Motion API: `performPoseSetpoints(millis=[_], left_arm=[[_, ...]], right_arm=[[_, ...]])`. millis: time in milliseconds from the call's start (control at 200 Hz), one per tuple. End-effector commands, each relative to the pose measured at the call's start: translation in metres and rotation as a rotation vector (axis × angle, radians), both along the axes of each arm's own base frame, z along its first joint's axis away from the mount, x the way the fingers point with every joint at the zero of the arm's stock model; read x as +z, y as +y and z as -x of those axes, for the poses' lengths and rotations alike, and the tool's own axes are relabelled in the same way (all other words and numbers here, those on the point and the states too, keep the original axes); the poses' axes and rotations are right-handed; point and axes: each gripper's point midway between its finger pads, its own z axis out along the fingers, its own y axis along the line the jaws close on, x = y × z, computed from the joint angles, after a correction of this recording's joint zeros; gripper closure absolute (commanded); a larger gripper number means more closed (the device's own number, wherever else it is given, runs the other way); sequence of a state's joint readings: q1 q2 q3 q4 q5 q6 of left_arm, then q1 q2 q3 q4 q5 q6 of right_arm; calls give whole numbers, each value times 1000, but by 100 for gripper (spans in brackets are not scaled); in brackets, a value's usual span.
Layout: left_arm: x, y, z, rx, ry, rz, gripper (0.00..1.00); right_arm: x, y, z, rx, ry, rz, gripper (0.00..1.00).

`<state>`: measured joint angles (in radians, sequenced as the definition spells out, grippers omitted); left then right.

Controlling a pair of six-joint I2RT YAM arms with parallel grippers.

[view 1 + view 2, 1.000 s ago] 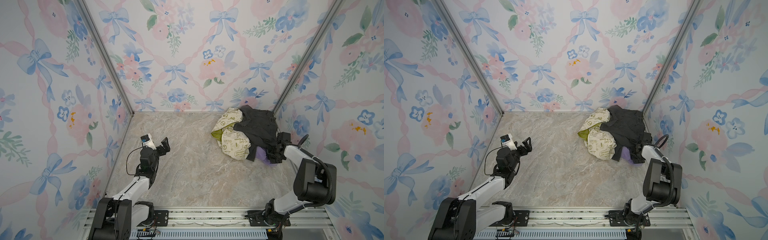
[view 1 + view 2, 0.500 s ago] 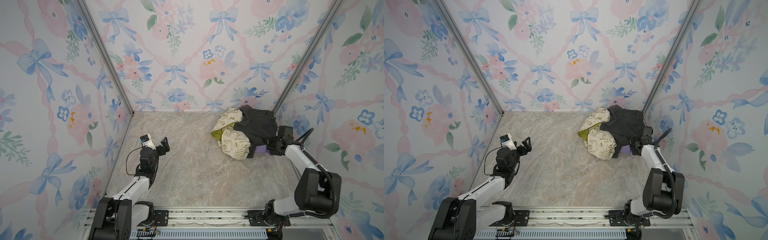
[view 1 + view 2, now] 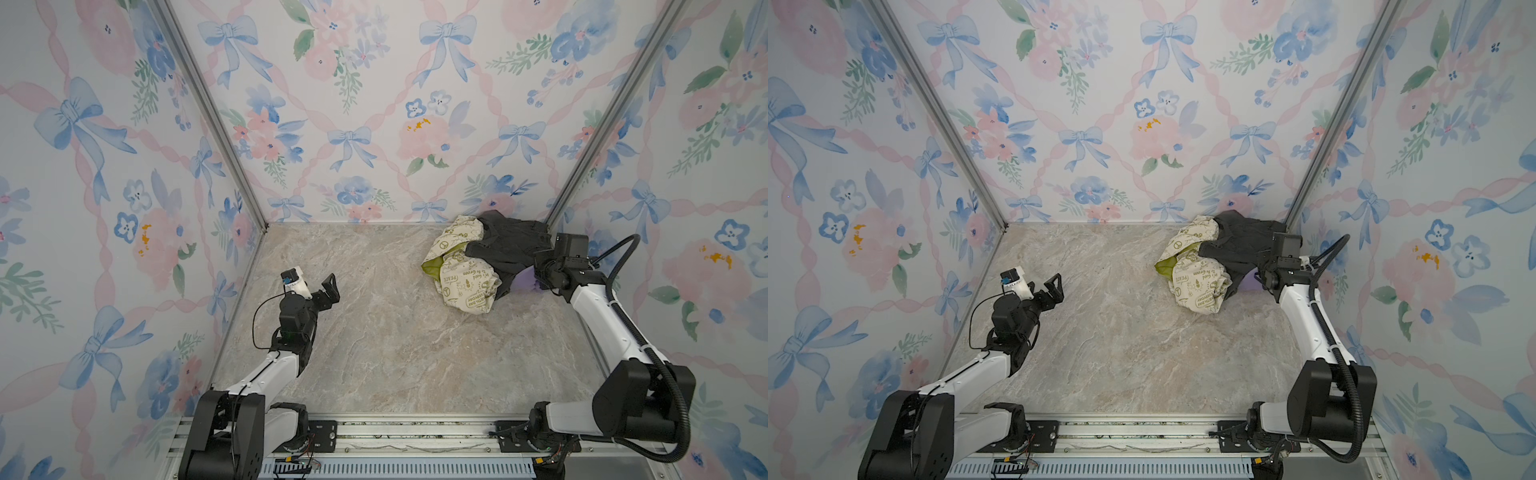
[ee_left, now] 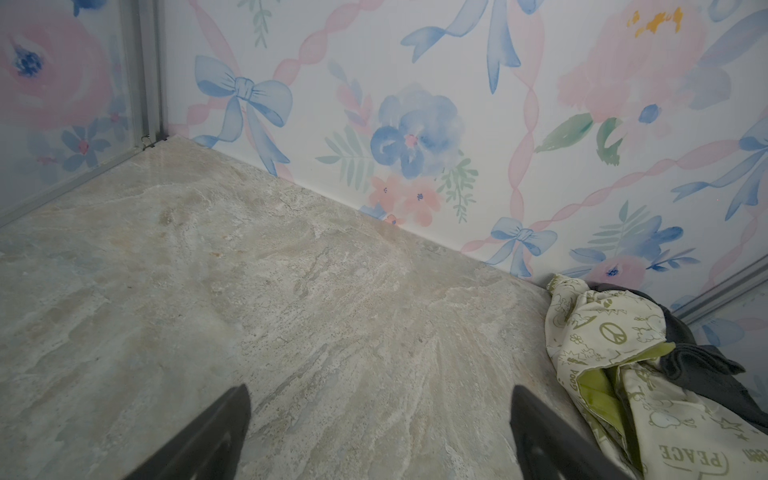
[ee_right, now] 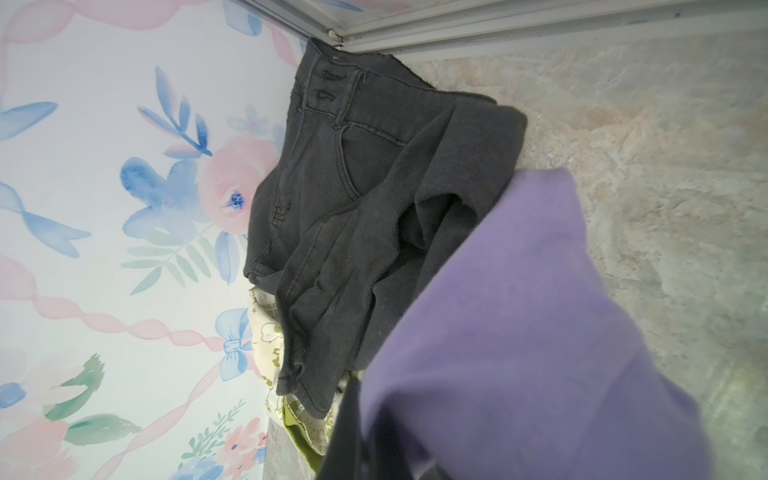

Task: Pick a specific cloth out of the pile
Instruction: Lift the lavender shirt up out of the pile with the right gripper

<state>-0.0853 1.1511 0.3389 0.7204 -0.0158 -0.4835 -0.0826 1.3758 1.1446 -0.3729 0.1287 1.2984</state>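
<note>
The pile (image 3: 482, 262) lies in the back right corner: a cream cloth with green peace-sign print (image 3: 461, 276) and a dark grey garment (image 3: 507, 249) (image 5: 365, 199). The lavender cloth (image 3: 524, 279) (image 3: 1249, 281) hangs in front of the dark garment. My right gripper (image 3: 540, 274) (image 5: 386, 457) is shut on it. In the right wrist view the cloth (image 5: 519, 332) drapes over the jaws and hides most of them. My left gripper (image 3: 324, 291) (image 4: 378, 436) stands open and holds nothing, above bare floor at the left and far from the pile.
Flowered walls close in the marble floor (image 3: 395, 340) on three sides. The pile rests against the back wall by the metal corner post (image 3: 582, 166). A rail (image 3: 415, 428) runs along the front edge under both arm bases.
My right gripper has moved up and toward the back wall, drawing the lavender cloth with it from beside the pile. The left arm has stayed still.
</note>
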Motion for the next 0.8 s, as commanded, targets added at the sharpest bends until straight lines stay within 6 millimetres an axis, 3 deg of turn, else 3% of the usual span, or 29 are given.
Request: performPoseSetpoints(millis=[0,260,795], left_arm=[[18,-3,-5,-26,-50,4,2],[21,-7,-5,-53,-58,-2,2],[23,-11,-5,-85,-62,2,2]], right_arm=[[53,-6,-5,-40,-136,49,100],[100,-7,-8,-12,-217,178,100],[192,11,-22,103,-383,427,100]])
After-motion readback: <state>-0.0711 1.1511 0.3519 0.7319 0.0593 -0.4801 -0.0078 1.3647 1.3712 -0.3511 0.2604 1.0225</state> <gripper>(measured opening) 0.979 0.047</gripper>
